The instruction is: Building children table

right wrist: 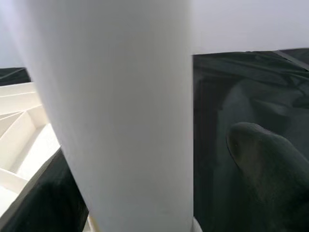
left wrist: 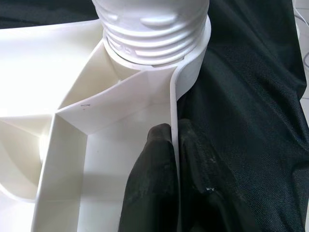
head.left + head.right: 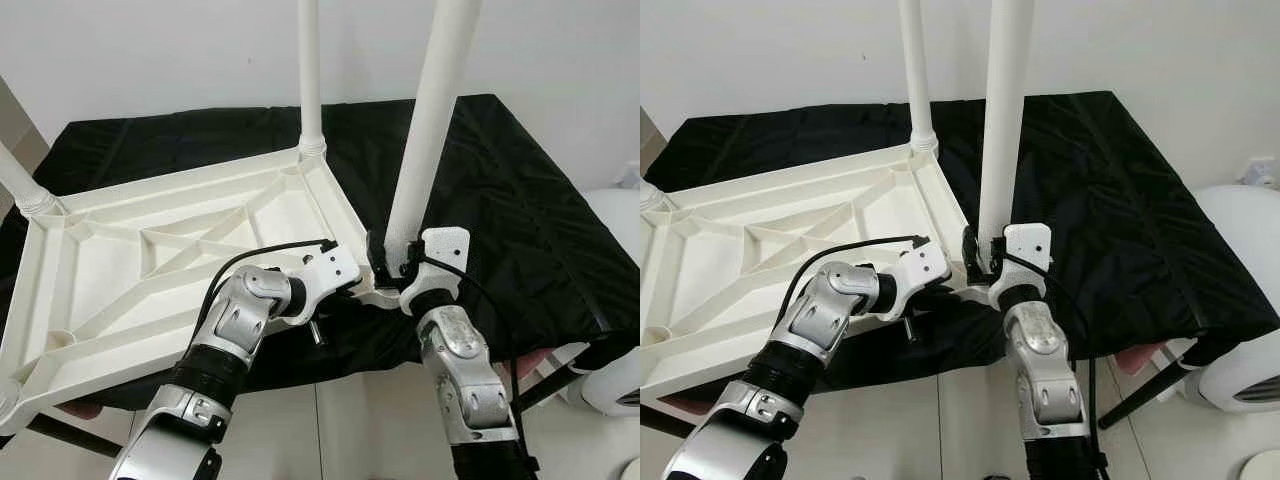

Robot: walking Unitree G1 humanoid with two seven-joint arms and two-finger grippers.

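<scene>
upside-down tabletop [image 3: 150, 250] on black cloth [image 3: 520, 200]. left gripper [image 2: 174, 145] pinches its rim; right gripper [image 3: 395, 262] is open around the corner leg [image 3: 425, 130]. hollow plastic looks light, stiff, slick; grip low near threads.

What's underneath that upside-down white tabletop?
A black cloth lies under the tabletop. Whatever the cloth covers is hidden, apart from dark legs near the floor.

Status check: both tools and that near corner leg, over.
Left tool shut on tabletop rim. Right tool open around near leg, upright at corner socket. Nothing in the way.
</scene>
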